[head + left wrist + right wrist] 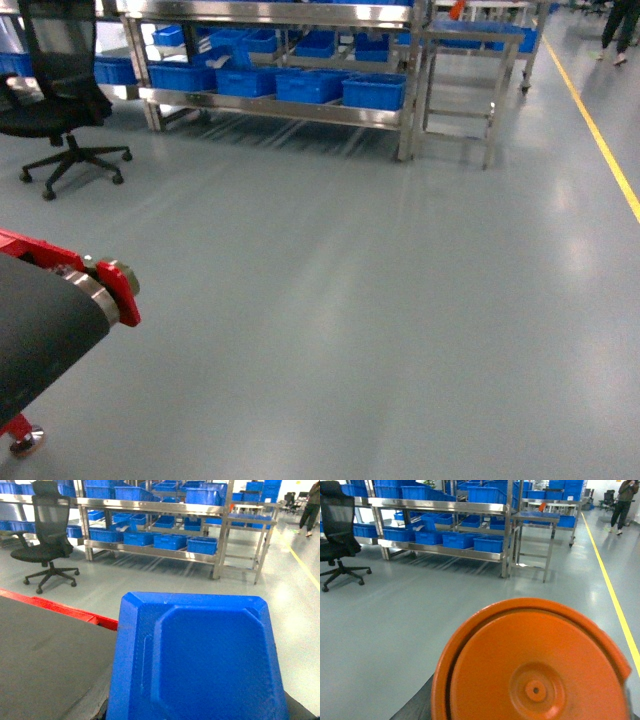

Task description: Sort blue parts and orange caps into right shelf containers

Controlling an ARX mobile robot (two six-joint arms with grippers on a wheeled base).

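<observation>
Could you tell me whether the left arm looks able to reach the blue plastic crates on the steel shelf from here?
Probably not: the blue plastic crates sit far across bare grey floor, though nothing blocks the way.

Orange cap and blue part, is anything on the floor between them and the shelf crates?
Nothing visible: bare grey floor runs to the shelf crates. The office chair stands left. Orange cap and blue part fill the wrist views.

Little of the robot is showing: a plain dark grey sliver (304, 710) and a dark grey wedge (414, 706) are edging the wrist views' bottoms; finer detail is unreadable.
</observation>
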